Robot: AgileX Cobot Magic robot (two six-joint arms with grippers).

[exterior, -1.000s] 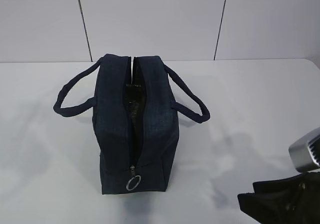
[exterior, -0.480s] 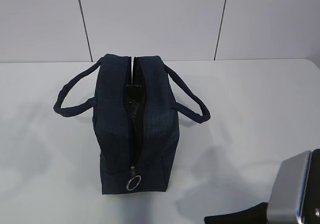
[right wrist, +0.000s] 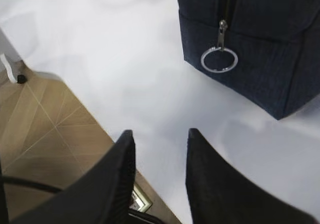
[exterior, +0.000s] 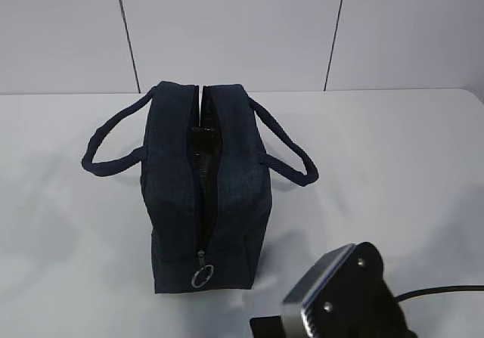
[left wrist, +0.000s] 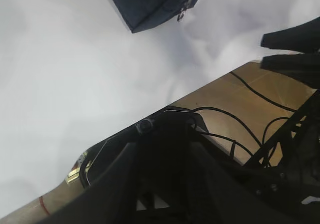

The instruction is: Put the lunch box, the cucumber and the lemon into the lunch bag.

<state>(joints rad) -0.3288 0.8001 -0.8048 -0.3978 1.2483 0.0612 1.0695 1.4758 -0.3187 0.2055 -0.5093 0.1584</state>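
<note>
The lunch bag (exterior: 204,190) stands upright on the white table (exterior: 393,164), left of centre in the exterior view. Its top zipper is parted along most of its length, showing a dark, glossy interior. The zipper's ring pull (exterior: 201,276) hangs at the bag's near end, at 6 o'clock. One loop handle droops to 9 o'clock, the other to 3 o'clock.

The right arm (exterior: 344,300) enters the exterior view at 5 o'clock, short of the bag and not touching it. In the right wrist view, the right gripper (right wrist: 157,151) has its fingers apart with nothing between them; the ring pull (right wrist: 219,59) lies at 1 o'clock, well clear.

In the left wrist view, the right gripper appears at 3 o'clock near the table's edge, fingers slightly apart and empty. The bag's corner (left wrist: 150,3) sits at 12 o'clock.
</note>
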